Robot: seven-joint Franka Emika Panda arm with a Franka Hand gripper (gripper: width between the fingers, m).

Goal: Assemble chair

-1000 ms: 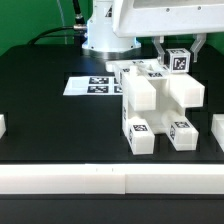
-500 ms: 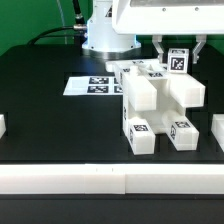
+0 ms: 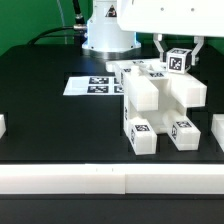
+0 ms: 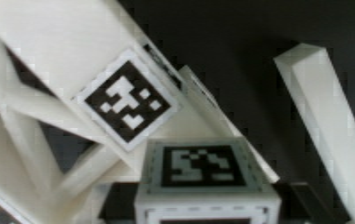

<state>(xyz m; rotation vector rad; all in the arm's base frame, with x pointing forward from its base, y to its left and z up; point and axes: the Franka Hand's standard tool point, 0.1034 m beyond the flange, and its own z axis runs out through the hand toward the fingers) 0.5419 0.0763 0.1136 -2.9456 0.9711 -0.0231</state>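
Observation:
The partly built chair [image 3: 158, 103] stands right of the middle of the black table, its thick white parts joined and small tags facing the front. Just above its far right corner my gripper [image 3: 179, 54] is shut on a small white cube, whose tagged side faces the camera. In the wrist view the same cube [image 4: 199, 166] fills the space between my dark fingers [image 4: 153, 203], with the gripper [image 4: 206, 208] closed around it. Below it lie the X-braced frame [image 4: 128, 96] with its tag and another white bar [image 4: 316, 100].
The marker board [image 3: 92, 86] lies flat behind the chair, toward the exterior view's left. The robot base [image 3: 105, 38] stands behind it. A white rail [image 3: 110, 180] runs along the table's front edge. Small white parts sit at the left edge [image 3: 2, 125] and right edge [image 3: 217, 130].
The arm's white body has turned in place. The held cube stays almost where it was above the chair.

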